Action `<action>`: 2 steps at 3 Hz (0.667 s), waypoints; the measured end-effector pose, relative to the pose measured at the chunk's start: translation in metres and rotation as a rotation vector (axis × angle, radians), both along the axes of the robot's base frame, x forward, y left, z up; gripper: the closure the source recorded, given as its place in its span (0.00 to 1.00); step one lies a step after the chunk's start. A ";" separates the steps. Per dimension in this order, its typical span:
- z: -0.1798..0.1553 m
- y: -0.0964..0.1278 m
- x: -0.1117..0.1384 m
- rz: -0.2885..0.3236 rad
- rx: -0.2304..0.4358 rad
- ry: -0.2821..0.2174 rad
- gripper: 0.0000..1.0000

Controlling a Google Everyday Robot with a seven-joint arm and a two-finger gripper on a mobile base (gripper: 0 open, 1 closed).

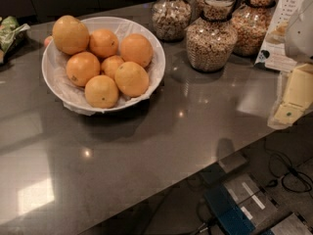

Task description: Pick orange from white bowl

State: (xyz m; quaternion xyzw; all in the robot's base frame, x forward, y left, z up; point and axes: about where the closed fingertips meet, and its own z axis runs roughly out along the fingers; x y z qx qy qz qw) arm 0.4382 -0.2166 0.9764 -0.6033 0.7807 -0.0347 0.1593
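The white bowl (155,67) sat on the grey counter (146,151), lined with crinkled paper and heaped with seven oranges. The orange (71,34), bigger and paler than the others, lay at the bowl's far-left rim, riding high on the pile and touching two of the smaller, deeper-coloured ones beside it. The gripper (292,99) hung well off to the right of the bowl, at the counter's edge, cream-coloured under a white arm. It was nowhere near the fruit and held nothing that I could see, and I could not tell whether it was open or closed. Between bowl and gripper, further back, stood three glass jars (211,38) filled with something grainy, the nearest one just beyond the bowl's right rim. A printed card (283,31) leaned past the jars. A green packet (10,33) lay left of the bowl.
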 end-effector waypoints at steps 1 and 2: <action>0.000 0.000 0.000 0.000 0.000 0.000 0.00; -0.006 0.016 0.005 0.024 0.014 0.000 0.00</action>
